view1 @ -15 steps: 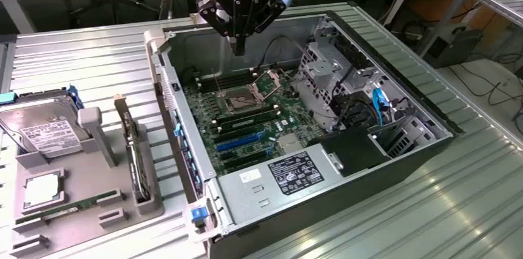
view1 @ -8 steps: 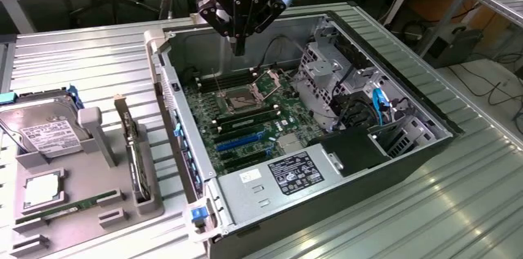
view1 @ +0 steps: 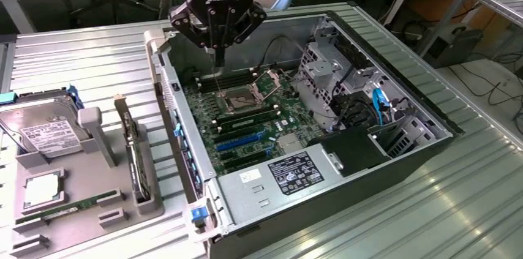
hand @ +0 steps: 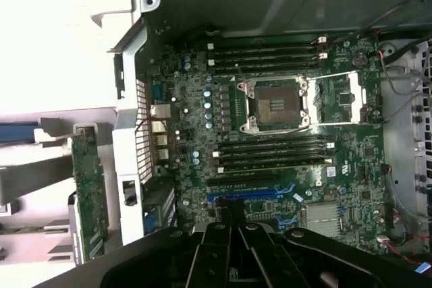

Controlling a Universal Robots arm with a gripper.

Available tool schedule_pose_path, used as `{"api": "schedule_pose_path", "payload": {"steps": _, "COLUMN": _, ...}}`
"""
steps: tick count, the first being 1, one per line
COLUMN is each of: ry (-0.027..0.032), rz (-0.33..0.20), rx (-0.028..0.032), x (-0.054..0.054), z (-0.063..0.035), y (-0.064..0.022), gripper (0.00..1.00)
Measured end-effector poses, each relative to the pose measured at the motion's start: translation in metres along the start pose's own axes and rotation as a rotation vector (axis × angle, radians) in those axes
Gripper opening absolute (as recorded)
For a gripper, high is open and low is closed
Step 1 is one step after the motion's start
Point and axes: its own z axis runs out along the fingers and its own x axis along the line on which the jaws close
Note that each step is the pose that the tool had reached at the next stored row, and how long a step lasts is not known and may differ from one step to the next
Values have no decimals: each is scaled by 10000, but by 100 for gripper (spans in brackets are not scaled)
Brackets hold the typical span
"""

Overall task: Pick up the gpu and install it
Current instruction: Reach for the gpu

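Plainly the gripper (view1: 219, 51) is empty: its fingers are pressed together into one narrow point and hang over the open computer case (view1: 176, 112), above the far end of the motherboard (view1: 245, 130) near the bare CPU socket (view1: 245, 97). The gpu (view1: 132, 149) is not in the machine. It stands on edge in a slot of the grey holder (view1: 82, 179) just beside the case, on the exterior view's left, with the hard drive (view1: 45, 127) and the green RAM stick (view1: 70, 207) further out on the same holder. In the wrist view the card (hand: 88, 187) sits outside the case wall while the gripper (hand: 236, 234) looks down on the board (hand: 270, 160) and the socket (hand: 277, 102). The risks, as I judge them: the pointed fingers are over an exposed socket, so a careless descent could damage it. The card offers only a thin top edge, so an off-centre pinch could let it tilt or slip. The case wall stands close to the holder, and an arm swinging across could clip it.
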Motion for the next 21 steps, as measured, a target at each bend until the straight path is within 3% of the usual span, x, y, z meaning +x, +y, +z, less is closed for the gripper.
{"api": "schedule_pose_path", "payload": {"steps": 6, "ry": 0, "rz": -1, "rx": 1, "x": 203, "z": -10, "y": -110, "gripper": 11}}
{"api": "schedule_pose_path", "payload": {"steps": 10, "ry": -1, "rz": 0, "rx": 4, "x": 431, "z": -10, "y": -206, "gripper": 11}}
{"api": "schedule_pose_path", "payload": {"steps": 15, "ry": -3, "rz": 1, "rx": 22, "x": 606, "z": 3, "y": -263, "gripper": 11}}
{"api": "schedule_pose_path", "payload": {"steps": 21, "ry": -7, "rz": -2, "rx": 71, "x": 934, "z": 42, "y": -321, "gripper": 11}}
